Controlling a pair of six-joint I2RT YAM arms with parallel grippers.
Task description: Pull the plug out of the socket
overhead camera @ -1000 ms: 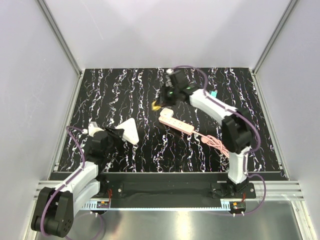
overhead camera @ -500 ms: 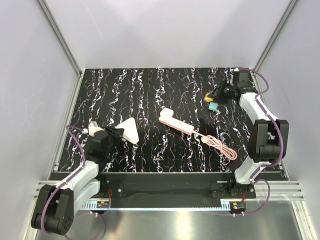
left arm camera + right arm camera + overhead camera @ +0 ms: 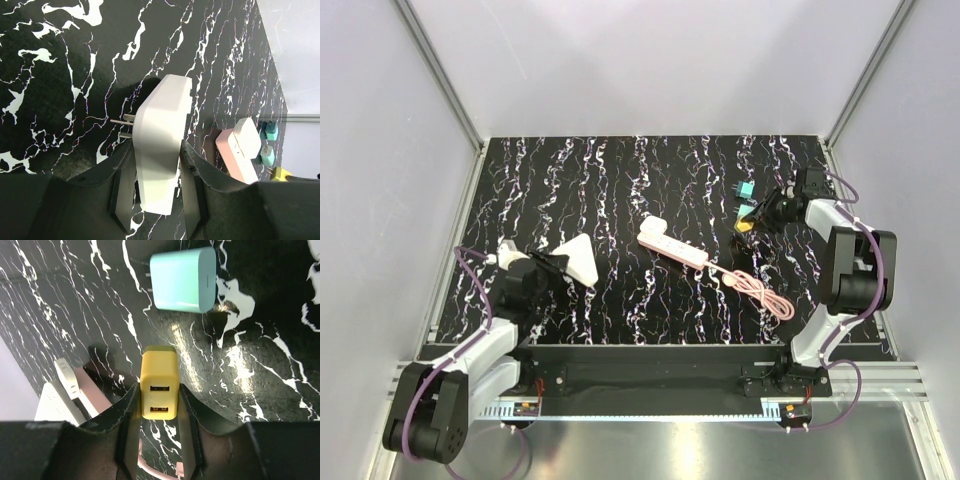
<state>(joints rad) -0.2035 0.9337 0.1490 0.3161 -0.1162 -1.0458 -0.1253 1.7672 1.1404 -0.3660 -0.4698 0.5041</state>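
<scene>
At the near left we find the left gripper (image 3: 552, 266) clamped on the socket (image 3: 581, 259), the white rounded-triangle block, over the black veined table (image 3: 620, 180). In the left wrist view its fingers (image 3: 125, 192) press the block's two flat faces, the jaws spread only as wide as the block is thick. Three metal prongs (image 3: 123, 127) stick out of the socket's side, with nothing plugged onto it.

In the middle we see the pink power strip (image 3: 672, 245) lying slantwise, its pink cord (image 3: 760, 292) looping toward the near right.

At the far right, the right gripper (image 3: 159, 396) pinches the yellow plug (image 3: 159, 385) between narrowly parted jaws, with its two USB ports facing the wrist camera. The plug is well apart from the socket, across the table. A teal charger (image 3: 182, 280) lies on the table just beyond the plug, not touching it.
</scene>
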